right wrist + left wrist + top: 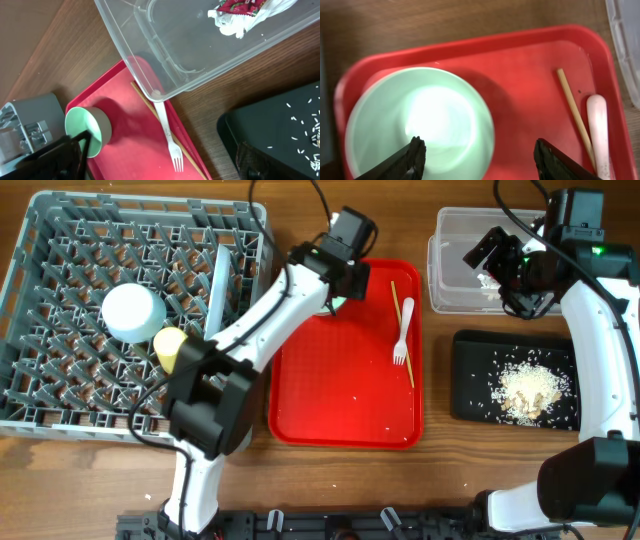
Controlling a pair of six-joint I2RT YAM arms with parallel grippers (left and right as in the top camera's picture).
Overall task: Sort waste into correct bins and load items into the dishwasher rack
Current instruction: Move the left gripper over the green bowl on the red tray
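Note:
The pale green bowl point(420, 125) stands upright at the far left corner of the red tray point(520, 75). It is mostly hidden under the arm in the overhead view point(337, 304). My left gripper point(480, 157) is open and straddles the bowl's rim, one finger inside and one over the tray. The white fork point(402, 332) and the chopsticks point(403, 340) lie on the tray's right side. My right gripper point(494, 264) is open and empty above the clear tub point(200, 45), which holds the red-and-white wrapper point(240, 5) and the tissue point(229, 24). The rice scraps point(528, 390) lie in the black tray point(470, 370).
The grey dishwasher rack point(60, 240) fills the left of the table. It holds a white bowl point(132, 311), a yellow cup point(168, 348) and a plate on edge point(217, 285). A few grains dot the red tray point(340, 410).

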